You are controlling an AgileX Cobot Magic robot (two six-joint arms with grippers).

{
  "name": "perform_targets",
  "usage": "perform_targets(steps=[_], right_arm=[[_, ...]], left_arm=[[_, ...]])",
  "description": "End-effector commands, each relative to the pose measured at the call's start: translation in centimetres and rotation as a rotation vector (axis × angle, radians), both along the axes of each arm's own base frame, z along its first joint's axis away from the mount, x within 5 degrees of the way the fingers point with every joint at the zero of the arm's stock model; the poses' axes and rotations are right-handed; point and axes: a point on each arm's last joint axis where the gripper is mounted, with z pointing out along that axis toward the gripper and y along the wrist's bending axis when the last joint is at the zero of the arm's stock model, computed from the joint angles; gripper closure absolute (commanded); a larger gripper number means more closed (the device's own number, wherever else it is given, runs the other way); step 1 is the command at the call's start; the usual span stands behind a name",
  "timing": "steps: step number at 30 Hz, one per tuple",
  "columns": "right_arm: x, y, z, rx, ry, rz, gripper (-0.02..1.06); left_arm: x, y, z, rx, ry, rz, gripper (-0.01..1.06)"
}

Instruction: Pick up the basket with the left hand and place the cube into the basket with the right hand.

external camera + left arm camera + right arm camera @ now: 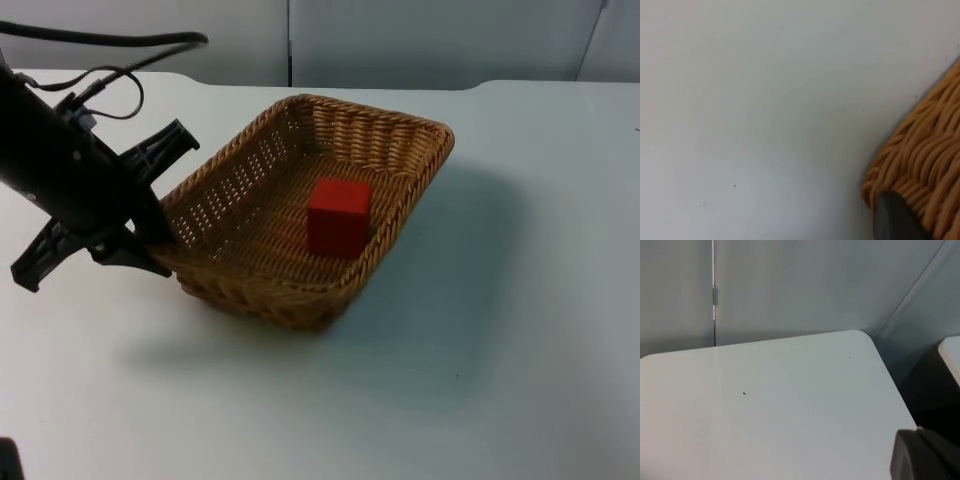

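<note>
On worktop [520, 380], left pincer [160, 245] clamps near-left rim of basket [400, 125], tilting it up for carrying. Red cube [338, 215] already inside. Right pincer [925, 455] waits aside; grip state unclear.

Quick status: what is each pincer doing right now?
Left pincer: shut on the basket rim, red cube inside.
Right pincer: over the white table, holding nothing visible; open or shut cannot be told.

Red cube [338, 215] sits inside the tilted wicker basket [400, 185].
</note>
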Motion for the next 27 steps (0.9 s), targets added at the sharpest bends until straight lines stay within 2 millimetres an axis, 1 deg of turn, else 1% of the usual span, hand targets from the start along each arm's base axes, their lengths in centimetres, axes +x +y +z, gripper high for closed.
perform_targets(steps=[1,12,15,16,18,19,20,21,23,24,25,26,27], right_arm=[[-0.07,-0.15,0.40,0.003,-0.024,-0.001,1.05],[0.03,-0.10,0.50,0.002,-0.037,0.008,1.05],[0.04,-0.09,0.51,0.002,-0.039,0.009,1.05],[0.04,-0.09,0.51,0.002,-0.039,0.009,1.05],[0.05,-0.08,0.52,0.002,-0.041,0.010,1.05],[0.05,-0.08,0.52,0.002,-0.041,0.010,1.05],[0.05,-0.08,0.52,0.002,-0.041,0.010,1.05],[0.05,-0.08,0.52,0.002,-0.041,0.010,1.05],[0.05,-0.08,0.52,0.002,-0.041,0.010,1.05],[0.05,-0.08,0.52,0.002,-0.041,0.010,1.05],[0.07,-0.08,0.53,0.002,-0.043,0.011,1.05],[0.07,-0.08,0.53,0.002,-0.043,0.011,1.05],[0.08,-0.06,0.54,0.004,-0.044,0.012,1.05]], left_arm=[[0.27,-0.24,-0.06,-0.014,0.007,0.041,1.05],[0.29,-0.24,-0.14,-0.011,0.003,0.034,1.05],[0.25,-0.26,-0.13,-0.014,0.006,0.031,1.04],[0.19,-0.30,-0.13,-0.017,0.011,0.027,1.01],[0.10,-0.36,-0.11,-0.024,0.020,0.021,0.90],[0.07,-0.38,-0.11,-0.026,0.023,0.019,0.82],[0.07,-0.38,-0.11,-0.026,0.023,0.019,0.82],[0.04,-0.40,-0.10,-0.028,0.025,0.017,0.73],[-0.01,-0.44,-0.09,-0.033,0.031,0.014,0.51],[-0.01,-0.44,-0.09,-0.033,0.031,0.014,0.51],[-0.04,-0.46,-0.08,-0.034,0.033,0.012,0.38],[-0.04,-0.46,-0.08,-0.034,0.033,0.012,0.31],[-0.04,-0.46,-0.08,-0.034,0.033,0.012,0.27]])
